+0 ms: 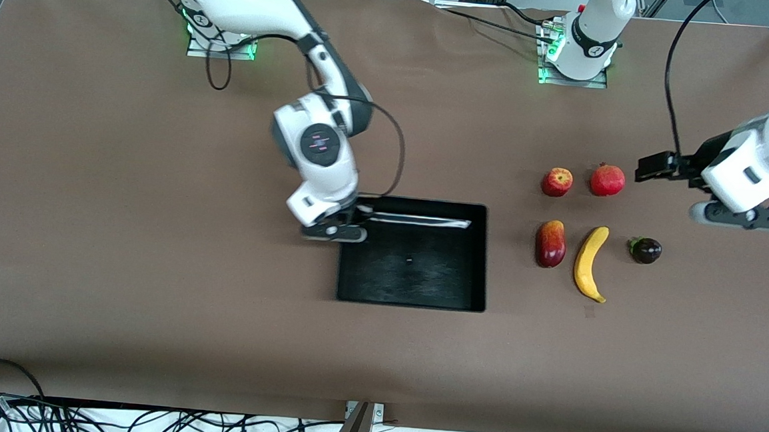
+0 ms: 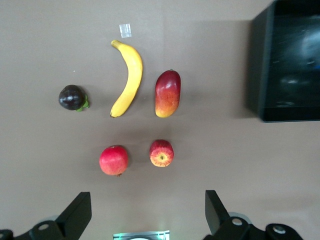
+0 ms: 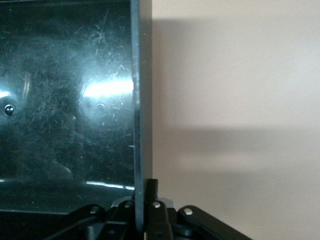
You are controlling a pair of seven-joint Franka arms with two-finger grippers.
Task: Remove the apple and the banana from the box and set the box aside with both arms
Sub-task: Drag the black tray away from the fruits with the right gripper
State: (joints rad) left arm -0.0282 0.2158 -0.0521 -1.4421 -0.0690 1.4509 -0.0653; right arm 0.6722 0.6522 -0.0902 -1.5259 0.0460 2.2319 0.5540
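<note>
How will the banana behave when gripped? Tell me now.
The banana is long and curved, so a pinch near one end would probably let it swing. It lies flat, so rolling seems unlikely. Its smooth skin may slip.

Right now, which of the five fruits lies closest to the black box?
The mango, the oblong red-and-yellow fruit beside the banana. Only bare table separates it from the box; the other four lie farther toward the left arm's end.
</note>
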